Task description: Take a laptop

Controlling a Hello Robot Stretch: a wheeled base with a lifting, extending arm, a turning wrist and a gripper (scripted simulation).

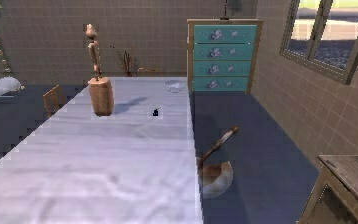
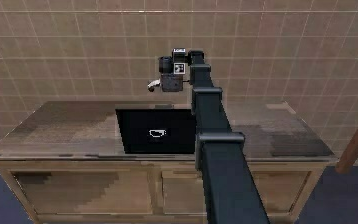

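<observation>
A flat black laptop (image 2: 154, 131) with a small white mark on its lid lies on a long wooden sideboard (image 2: 67, 128) against a tiled wall. My arm rises as a dark bar from the bottom edge and passes along the laptop's right side. The gripper (image 2: 154, 86) hangs at the arm's far end, above the laptop's far edge in the picture, with bare wall tiles behind its fingers. It holds nothing.
In the forward view a long table (image 1: 97, 150) with a pale cloth carries a wooden statue (image 1: 98, 72) and a small dark thing (image 1: 155, 112). A chair (image 1: 217, 165) stands beside it. At the back stands a teal dresser (image 1: 223, 58). A window (image 1: 327, 35) and a wooden cabinet corner (image 1: 345, 185) are at the right.
</observation>
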